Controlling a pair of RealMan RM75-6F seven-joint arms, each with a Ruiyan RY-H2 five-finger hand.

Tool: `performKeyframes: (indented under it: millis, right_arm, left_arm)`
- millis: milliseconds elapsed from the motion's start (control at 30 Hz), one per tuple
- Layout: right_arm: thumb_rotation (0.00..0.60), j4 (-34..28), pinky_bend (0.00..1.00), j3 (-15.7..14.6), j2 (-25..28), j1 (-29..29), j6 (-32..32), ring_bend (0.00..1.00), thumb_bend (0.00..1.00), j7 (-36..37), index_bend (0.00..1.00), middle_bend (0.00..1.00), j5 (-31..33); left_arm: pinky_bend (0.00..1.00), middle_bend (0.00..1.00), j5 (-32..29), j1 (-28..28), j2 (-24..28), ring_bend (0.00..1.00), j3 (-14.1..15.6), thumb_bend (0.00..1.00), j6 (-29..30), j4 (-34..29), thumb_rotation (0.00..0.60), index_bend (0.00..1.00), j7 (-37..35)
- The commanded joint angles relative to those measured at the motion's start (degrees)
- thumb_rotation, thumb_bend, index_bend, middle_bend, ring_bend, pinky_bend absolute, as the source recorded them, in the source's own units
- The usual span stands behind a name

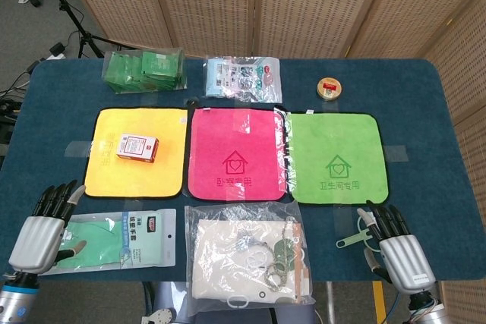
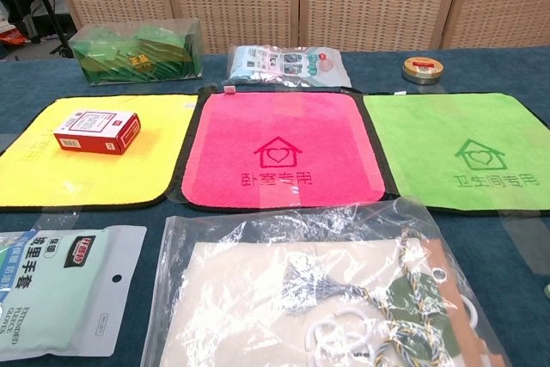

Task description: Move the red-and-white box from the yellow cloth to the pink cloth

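The red-and-white box (image 1: 137,147) (image 2: 96,131) lies flat on the yellow cloth (image 1: 114,176) (image 2: 86,180), toward its upper middle. The pink cloth (image 1: 235,127) (image 2: 275,122) lies just right of it, bare. My left hand (image 1: 38,229) hovers at the front left corner, over the edge of a glove packet, fingers apart and holding nothing. My right hand (image 1: 399,248) sits at the front right, fingers spread, empty, beside a small green-handled tool (image 1: 355,237). Neither hand shows in the chest view.
A green cloth (image 1: 334,187) lies right of the pink one. Behind the cloths stand a green packet bundle (image 1: 144,70), a clear bag of small items (image 1: 243,77) and a round tin (image 1: 329,88). In front lie a glove packet (image 1: 121,238) and a clear bag with cloth and rings (image 1: 247,259).
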Motion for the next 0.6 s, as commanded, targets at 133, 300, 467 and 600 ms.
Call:
performKeyframes:
  millis: [133,300,467,600]
  right_arm:
    - [0.600,-0.01,0.00,-0.30,0.16,-0.10,0.30,0.00,0.52,0.02,0.00,0.00,-0.70]
    - [0.600,0.12,0.00,-0.47,0.26,-0.26,0.65,0.00,0.51,0.24,0.00,0.00,-1.07]
    - [0.600,0.05,0.00,-0.52,0.34,-0.17,0.26,0.00,0.52,0.10,0.00,0.00,-0.84]
    - [0.600,0.02,0.00,-0.64,0.32,-0.12,0.16,0.00,0.52,-0.02,0.00,0.00,-1.08]
  left_arm:
    - [0.00,0.00,0.87,0.36,0.29,0.00,0.36,0.01,0.73,-0.48,0.600,0.00,0.39]
    - [0.00,0.00,1.30,0.43,0.20,0.00,0.38,0.01,1.03,-0.66,0.600,0.00,0.45]
    - [0.00,0.00,0.98,0.38,0.19,0.00,0.46,0.01,0.60,-0.72,0.600,0.00,0.58]
    - [0.00,0.00,1.06,0.27,0.21,0.00,0.47,0.01,0.43,-0.90,0.600,0.00,0.27]
